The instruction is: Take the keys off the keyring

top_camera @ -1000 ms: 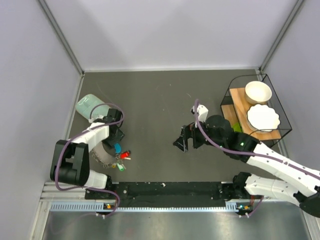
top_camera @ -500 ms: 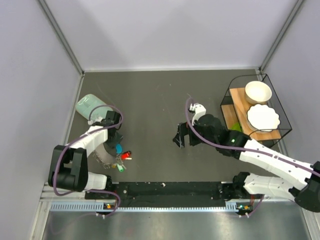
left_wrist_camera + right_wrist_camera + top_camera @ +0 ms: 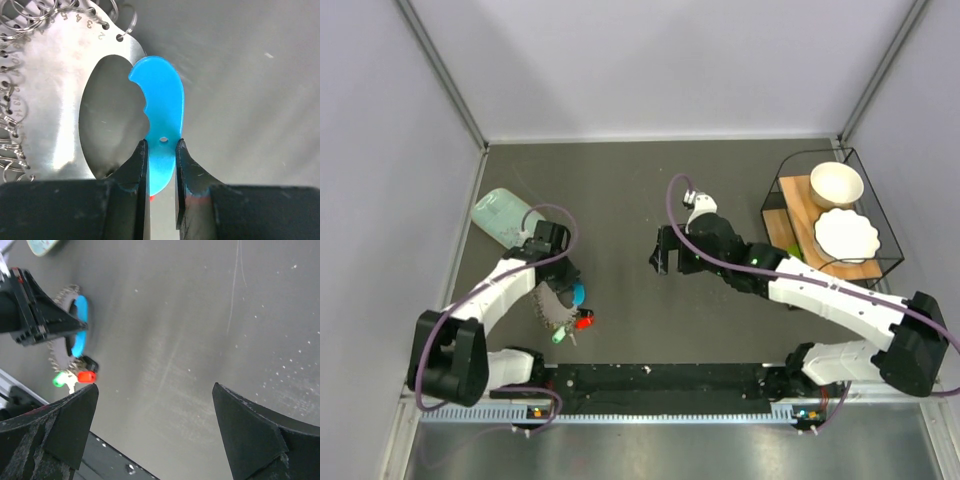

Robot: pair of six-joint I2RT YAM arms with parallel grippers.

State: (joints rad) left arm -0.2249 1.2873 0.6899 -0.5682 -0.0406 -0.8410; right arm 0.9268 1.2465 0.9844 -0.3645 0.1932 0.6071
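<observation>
The keyring is a bright blue curved handle joined to a pale metal fan-shaped plate (image 3: 55,75) edged with small rings. My left gripper (image 3: 161,145) is shut on the blue handle's lower end, a finger pressing each side. In the top view the keyring (image 3: 576,293) sits at the tip of the left gripper (image 3: 566,282), and the keys hang below it, a red head (image 3: 584,321) and a green head (image 3: 558,337). My right gripper (image 3: 662,262) stands open over the middle of the table, apart from the keyring (image 3: 80,325) and the red key (image 3: 86,376).
A mint-green flat box (image 3: 500,215) lies at the left wall behind the left arm. At the right stands a black wire rack (image 3: 785,190) holding a bowl (image 3: 836,184) and a white plate (image 3: 847,235). A black rail (image 3: 660,378) runs along the near edge.
My left gripper has closed onto the blue handle and carried the keyring a little right. The right arm has swung left toward the table's middle, still open.
</observation>
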